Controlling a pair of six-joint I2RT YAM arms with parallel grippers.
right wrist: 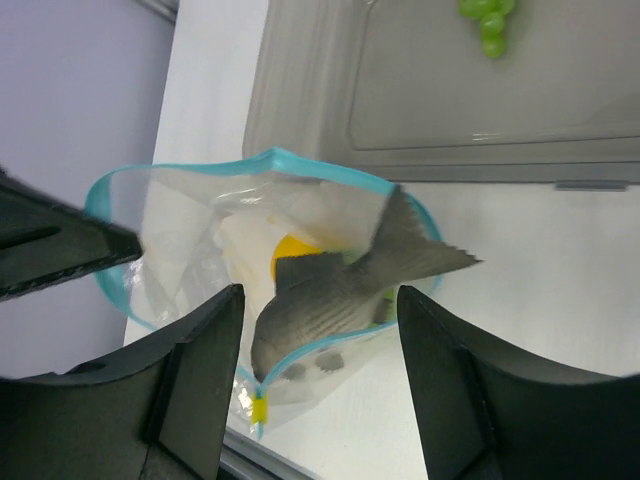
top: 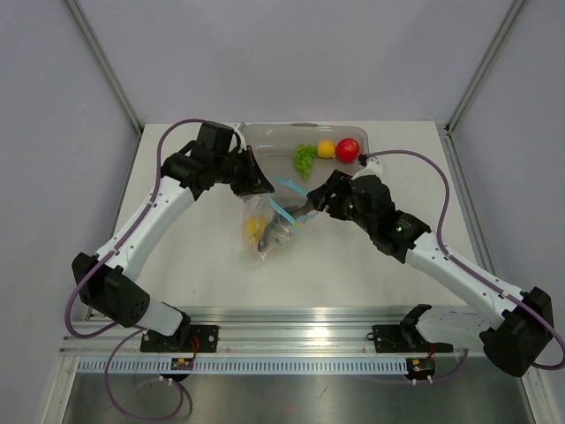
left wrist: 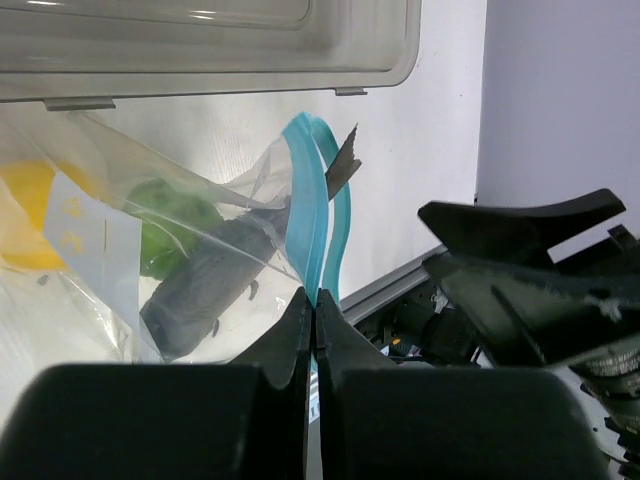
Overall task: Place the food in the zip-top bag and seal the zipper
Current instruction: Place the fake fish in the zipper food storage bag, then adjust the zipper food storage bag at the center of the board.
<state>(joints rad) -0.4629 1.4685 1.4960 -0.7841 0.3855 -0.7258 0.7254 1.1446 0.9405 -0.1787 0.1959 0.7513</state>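
1. Left wrist view: our left fingers [left wrist: 285, 345] pinch shut on the zipper [left wrist: 305, 200], holding the zip-top bag [left wrist: 180, 175] mouth open for loading.
2. The fish [right wrist: 320, 300] lies halfway in, tail out.
3. Our right fingers [right wrist: 200, 380] stand apart either side, gripping nothing.

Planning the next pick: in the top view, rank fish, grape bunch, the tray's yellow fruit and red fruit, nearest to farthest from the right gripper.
1. fish, in the bag, just below the right gripper.
2. grape bunch, left in the tray.
3. yellow fruit, beside the grapes.
4. red fruit, rightmost in the tray.
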